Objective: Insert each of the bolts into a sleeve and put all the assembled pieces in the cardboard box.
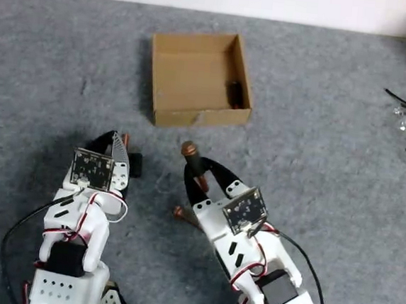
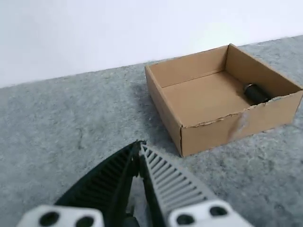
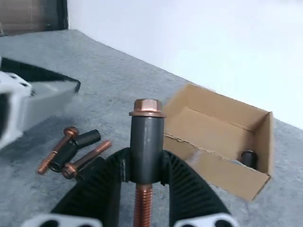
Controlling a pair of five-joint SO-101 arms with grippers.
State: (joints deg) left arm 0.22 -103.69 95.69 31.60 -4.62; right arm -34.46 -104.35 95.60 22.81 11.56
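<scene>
Clamped in right pincer (image 3: 147,161): black cylindrical sleeve (image 3: 147,142) with copper hex bolt (image 3: 147,108) through it, upright, just near of open brown cardboard box (image 1: 199,116). Inside box, at right wall: another dark sleeved piece (image 1: 234,92). Lying on grey tabletop (image 1: 326,205) between arms: two loose copper bolts (image 3: 87,158), one black sleeve (image 3: 84,139). Pressed together, left of those: left pincer (image 2: 140,145).

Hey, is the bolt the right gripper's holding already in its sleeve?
In: the head of the bolt sits atop the dark sleeve, shank poking out below, clamped in the right gripper.
</scene>
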